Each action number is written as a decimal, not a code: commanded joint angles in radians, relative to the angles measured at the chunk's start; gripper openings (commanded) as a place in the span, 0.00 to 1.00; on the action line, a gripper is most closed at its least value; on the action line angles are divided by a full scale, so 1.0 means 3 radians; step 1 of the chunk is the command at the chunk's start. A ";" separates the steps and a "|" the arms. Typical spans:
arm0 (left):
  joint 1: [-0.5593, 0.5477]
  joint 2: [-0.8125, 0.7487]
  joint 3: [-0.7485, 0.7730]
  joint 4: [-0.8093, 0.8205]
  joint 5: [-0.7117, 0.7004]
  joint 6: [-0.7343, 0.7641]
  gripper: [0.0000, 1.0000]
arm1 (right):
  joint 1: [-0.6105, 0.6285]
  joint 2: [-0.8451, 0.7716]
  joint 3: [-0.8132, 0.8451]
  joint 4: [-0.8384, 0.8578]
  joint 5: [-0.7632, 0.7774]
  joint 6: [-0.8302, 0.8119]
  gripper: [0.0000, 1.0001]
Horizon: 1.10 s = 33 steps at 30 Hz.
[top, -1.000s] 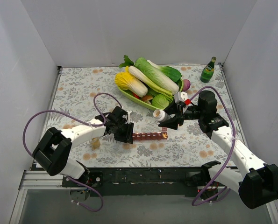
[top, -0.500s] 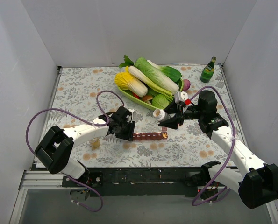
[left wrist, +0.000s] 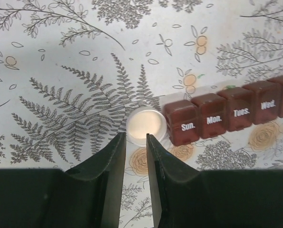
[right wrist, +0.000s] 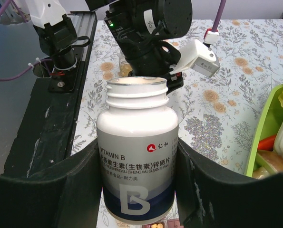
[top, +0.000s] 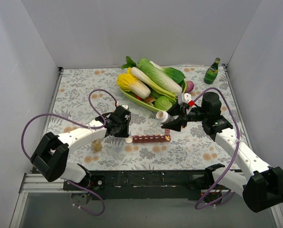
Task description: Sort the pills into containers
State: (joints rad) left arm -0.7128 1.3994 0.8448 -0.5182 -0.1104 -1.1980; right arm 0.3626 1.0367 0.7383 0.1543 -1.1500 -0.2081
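Right pincer pinches an uncapped white vitamin bottle by the right end of the dark red pill organiser, where orange-yellow pills show as specks. Left pincer, slightly spread and empty, hovers over the desk by a white cap just beside the organiser's left "Sun." lid.

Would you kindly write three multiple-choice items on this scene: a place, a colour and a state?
1. Where does the white cap lie? A. in the green tray B. beside the Sun. end of the pill organiser C. inside a compartment
2. What colour is the pill organiser? A. blue B. white C. dark red
3. The bottle in the right gripper is: A. uncapped B. white-capped C. green-capped
Answers: 1 B, the cap sits by the Sun. lid; 2 C, its lids are dark red; 3 A, its threaded neck is bare.
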 commanded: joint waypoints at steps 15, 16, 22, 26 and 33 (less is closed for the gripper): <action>0.0060 0.0515 0.0119 -0.0134 0.0061 -0.0087 0.10 | -0.0027 -0.0025 -0.0012 0.0161 -0.0063 0.0034 0.01; 0.0060 0.0525 0.0139 -0.0139 0.0056 -0.0092 0.05 | -0.0027 -0.0025 -0.0012 0.0161 -0.0063 0.0034 0.01; 0.0065 0.0515 0.0323 -0.0261 -0.0148 -0.0031 0.00 | -0.0027 -0.0030 -0.0012 0.0161 -0.0068 0.0039 0.01; 0.0065 0.0551 0.0609 -0.0486 -0.0623 0.0153 0.00 | -0.0028 -0.0035 -0.0007 0.0161 -0.0068 0.0039 0.01; 0.0065 0.0928 0.1085 -0.0931 -0.2166 0.0486 0.00 | -0.0038 -0.0040 -0.0007 0.0161 -0.0063 0.0034 0.01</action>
State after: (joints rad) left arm -0.6994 1.6249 1.1065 -0.7033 -0.4320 -1.1179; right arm 0.3592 1.0367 0.7364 0.1596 -1.1549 -0.2077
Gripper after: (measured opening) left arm 0.018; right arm 0.591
